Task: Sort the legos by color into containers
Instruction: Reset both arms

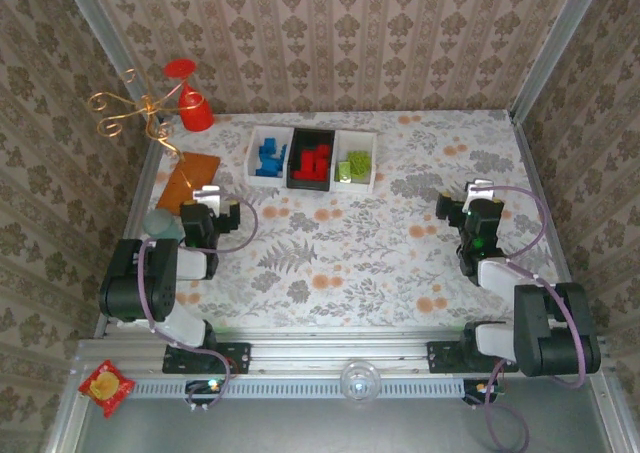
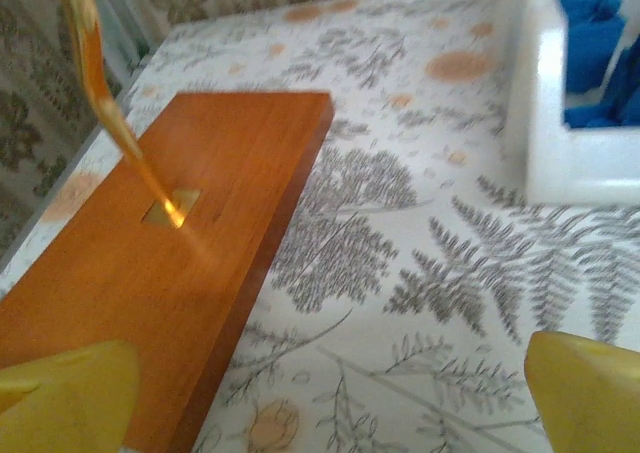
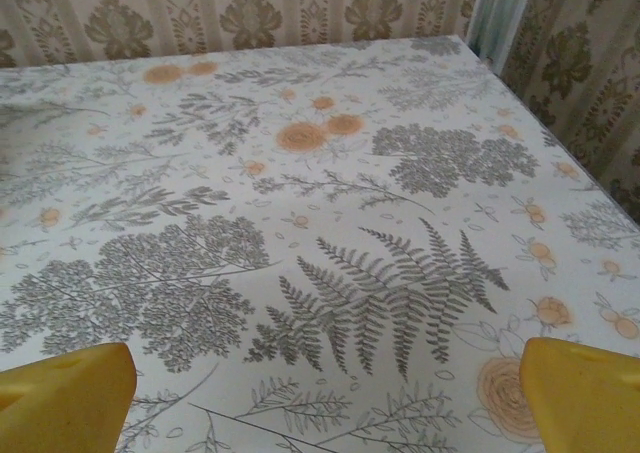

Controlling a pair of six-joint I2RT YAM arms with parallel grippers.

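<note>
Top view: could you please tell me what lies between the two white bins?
The black bin of red bricks lies between them, shown in the top view.

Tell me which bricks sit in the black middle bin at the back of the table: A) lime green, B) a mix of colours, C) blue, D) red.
D: from overhead, the small black rectangular bin holds only red plastic bricks, while the white bin on its left holds blue bricks and the white bin on its right lime green bricks.
</note>
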